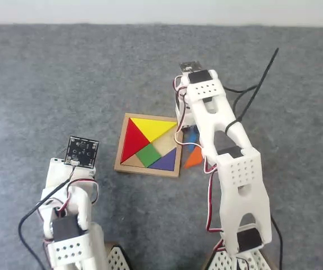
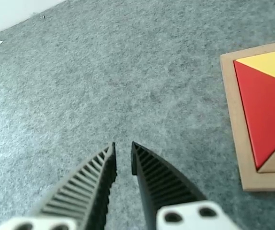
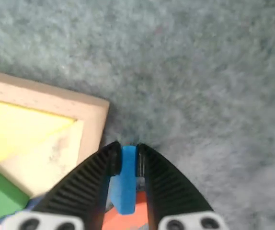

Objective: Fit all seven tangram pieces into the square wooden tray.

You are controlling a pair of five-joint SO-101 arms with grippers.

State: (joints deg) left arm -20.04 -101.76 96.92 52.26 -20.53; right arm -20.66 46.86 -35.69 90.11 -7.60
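Pinching the blue piece [image 3: 126,187] by its flat faces beside the tray [image 3: 92,115], right fingers [image 3: 92,179] grip something stiff, light, likely slick; left fingers [image 2: 154,179] barely ajar, empty.

This looks like a robotics lab bench. Grey felt-like carpet covers the table [image 1: 49,84] up to a plain white wall [image 1: 150,11] at its far edge. The white printed left arm [image 1: 71,225] and right arm [image 1: 223,152] carry exposed wires [image 1: 209,197] and a bare circuit board [image 1: 82,151].
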